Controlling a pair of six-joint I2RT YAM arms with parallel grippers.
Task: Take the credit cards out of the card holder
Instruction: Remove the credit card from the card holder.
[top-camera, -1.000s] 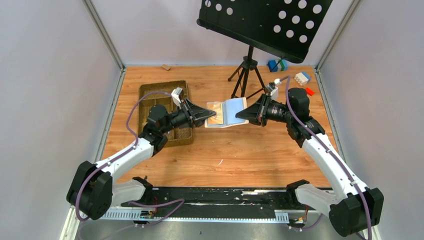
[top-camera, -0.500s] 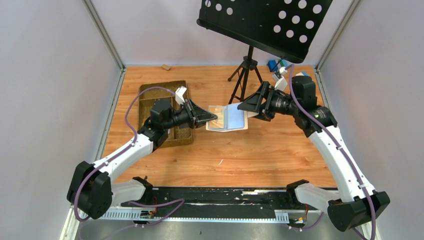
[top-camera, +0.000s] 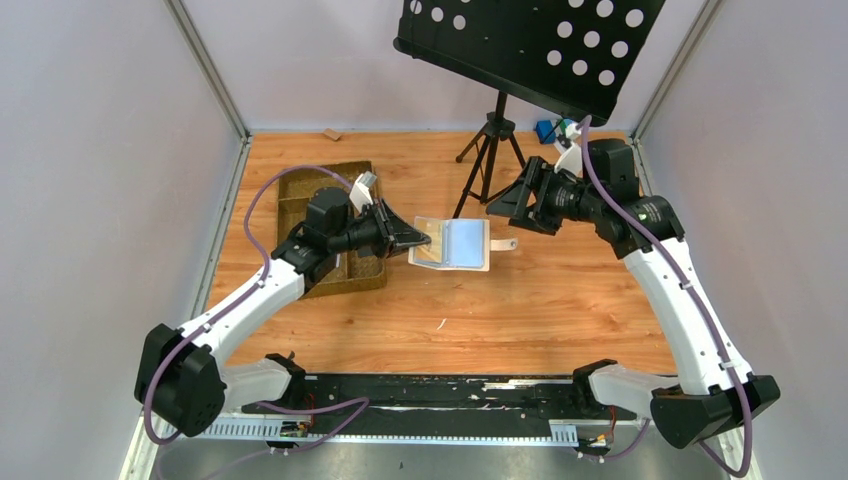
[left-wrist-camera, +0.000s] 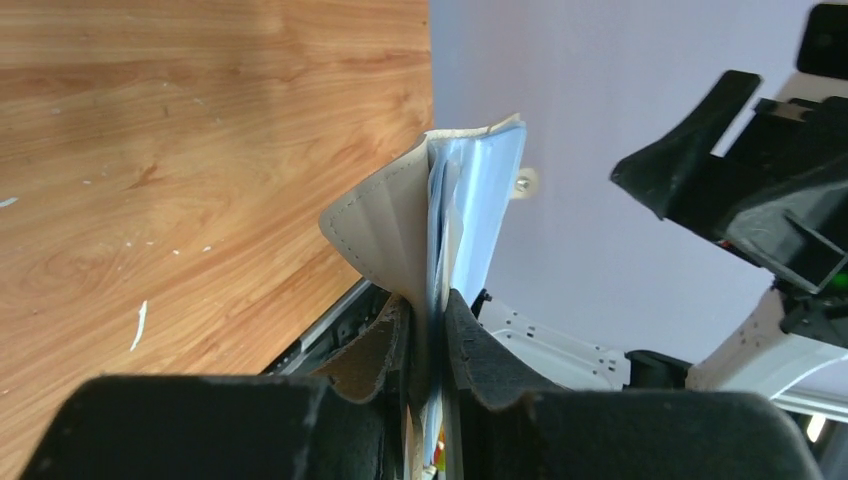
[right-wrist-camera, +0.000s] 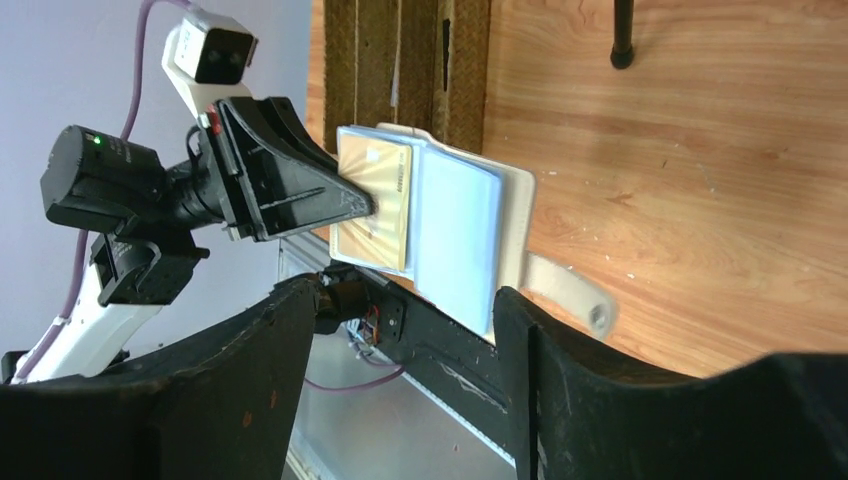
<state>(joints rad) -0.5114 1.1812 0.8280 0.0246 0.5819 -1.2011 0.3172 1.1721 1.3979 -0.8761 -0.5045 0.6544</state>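
The card holder (top-camera: 463, 244) is a cream-beige wallet lying open, light blue inside, with its closure tab (top-camera: 505, 243) pointing right. My left gripper (top-camera: 422, 240) is shut on its left edge and appears to hold it well above the table. In the left wrist view the holder (left-wrist-camera: 455, 205) stands edge-on between the shut jaws of the left gripper (left-wrist-camera: 428, 325). An orange-yellow credit card (right-wrist-camera: 375, 205) shows in the holder's left half, next to the light blue pocket (right-wrist-camera: 455, 235). Other cards are hidden. My right gripper (top-camera: 497, 212) hangs open to the holder's right, apart from it and holding nothing, as the right wrist view of it (right-wrist-camera: 400, 345) also shows.
A woven brown tray (top-camera: 300, 195) lies under the left arm. The music stand's tripod (top-camera: 492, 150) stands just behind the holder, its black desk (top-camera: 530, 45) overhead. Coloured blocks (top-camera: 548, 130) sit in the back right corner, and a small wood piece (top-camera: 331, 134) by the back wall.
My right gripper has let go of the holder's right edge, opened, and pulled back up to the right. The left gripper keeps its grip and the holder has shifted slightly and tilted.
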